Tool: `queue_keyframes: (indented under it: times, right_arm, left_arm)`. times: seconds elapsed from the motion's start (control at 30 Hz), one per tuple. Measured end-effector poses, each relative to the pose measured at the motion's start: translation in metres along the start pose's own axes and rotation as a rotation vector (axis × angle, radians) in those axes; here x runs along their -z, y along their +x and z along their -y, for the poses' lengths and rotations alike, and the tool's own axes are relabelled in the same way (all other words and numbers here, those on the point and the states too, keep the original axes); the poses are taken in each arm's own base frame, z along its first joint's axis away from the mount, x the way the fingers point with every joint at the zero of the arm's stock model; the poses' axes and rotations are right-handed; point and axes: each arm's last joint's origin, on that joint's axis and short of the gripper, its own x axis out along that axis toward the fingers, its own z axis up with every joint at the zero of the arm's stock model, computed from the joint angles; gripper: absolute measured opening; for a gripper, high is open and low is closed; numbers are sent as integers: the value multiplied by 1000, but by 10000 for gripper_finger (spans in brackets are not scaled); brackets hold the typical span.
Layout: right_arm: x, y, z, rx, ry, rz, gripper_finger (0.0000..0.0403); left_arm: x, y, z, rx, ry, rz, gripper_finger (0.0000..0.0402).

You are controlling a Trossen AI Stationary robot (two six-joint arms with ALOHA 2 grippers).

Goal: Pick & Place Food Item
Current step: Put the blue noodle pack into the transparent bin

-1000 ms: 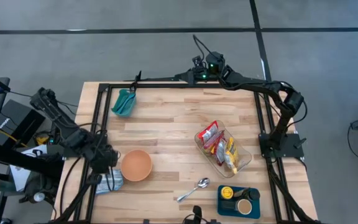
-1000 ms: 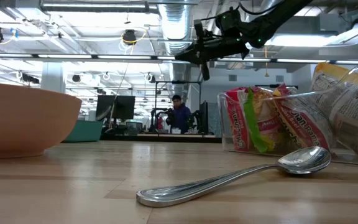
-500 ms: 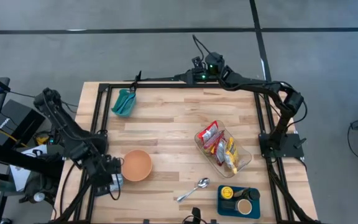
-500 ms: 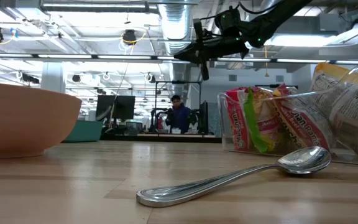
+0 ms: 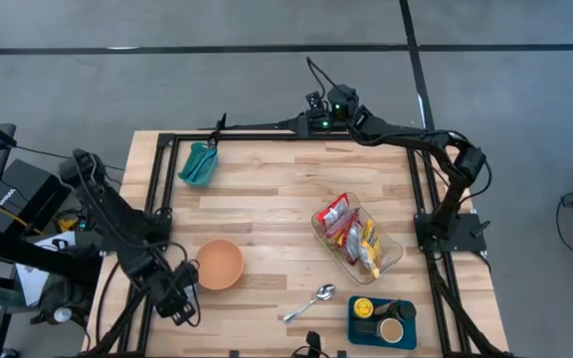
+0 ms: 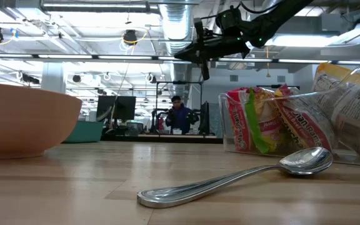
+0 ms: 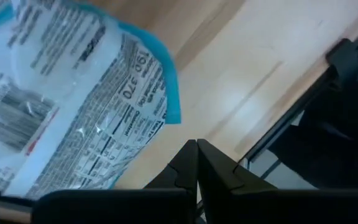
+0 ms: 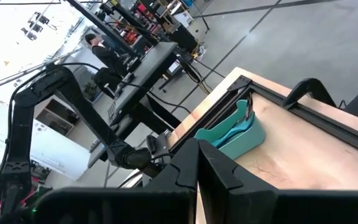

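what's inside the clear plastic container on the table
The clear container holds several snack packets, red ones and a yellow one, piled together. Whatever lies beneath the top packets is covered.

A metal spoon (image 5: 311, 302) is lying on the wooden table (image 5: 286, 199) near its front edge, bowl end pointing toward the right side, handle angling toward the front. Just beside it, at the front right corner, a blue tray (image 5: 354, 328) is sitting with a yellow round lid (image 5: 364, 306) and a small cup of something brown (image 5: 392, 330) on it. Over at the back left corner, a teal scoop-shaped dish (image 5: 200, 164) is resting against the black frame. Out in the room, a person in dark clothes (image 6: 180, 116) is standing among desks and monitors (image 6: 114, 107), with a big silver duct (image 6: 177, 25) hanging overhead
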Motion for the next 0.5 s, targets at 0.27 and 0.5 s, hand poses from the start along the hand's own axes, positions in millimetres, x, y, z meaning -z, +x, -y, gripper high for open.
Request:
queue_keyframes:
  times: [0.27, 0.5]
  right_arm:
    - [0, 0, 0, 0, 0, 0, 0]
    - [0, 0, 0, -1, 1, 0, 0]
  left_arm:
    - [-3, 1, -4, -51, -101, -29, 0]
    - [-3, 0, -5, -54, -97, -30, 1]
